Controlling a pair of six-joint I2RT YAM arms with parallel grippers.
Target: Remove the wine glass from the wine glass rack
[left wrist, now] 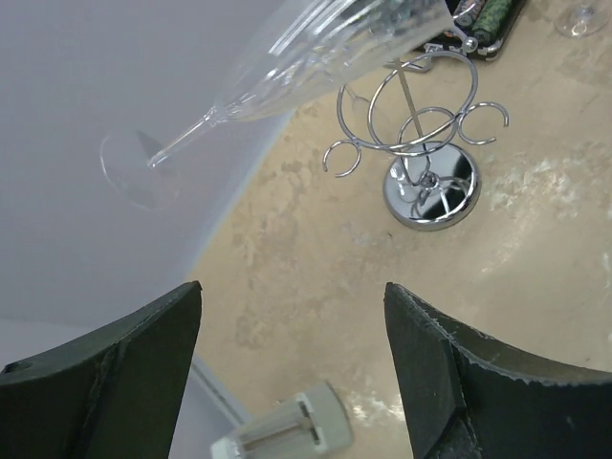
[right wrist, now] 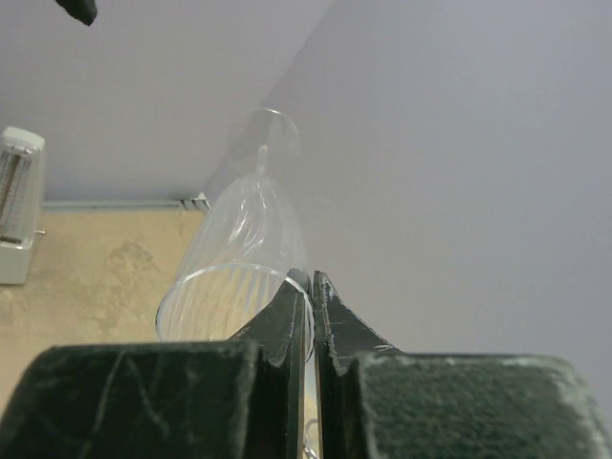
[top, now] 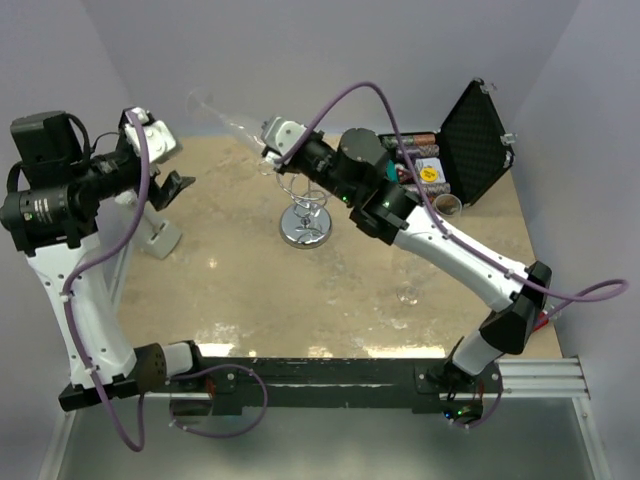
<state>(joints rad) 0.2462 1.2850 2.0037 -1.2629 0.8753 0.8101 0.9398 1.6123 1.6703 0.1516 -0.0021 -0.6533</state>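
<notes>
The right gripper (right wrist: 313, 287) has its two dark fingers pressed almost together, pinching the rim of the wine glass (right wrist: 239, 251) between them. The glass is clear with a ribbed bowl. It is held in the air, tipped nearly onto its side, with its stem and round foot pointing away towards the pale back wall.

From above, the glass (top: 230, 120) sits up and to the left of the wine glass rack (top: 305, 215), a shiny chrome wire stand on the middle of the tan table (top: 250, 290). The left wrist view shows the bowl close over the rack's top ring of small loops (whether glass and wire touch cannot be told).

The left gripper (left wrist: 292, 292) hangs over the left side of the table, well apart from the rack. Its fingers are spread wide with nothing between them.

An open black case (top: 475, 130) stands at the back right corner.
</notes>
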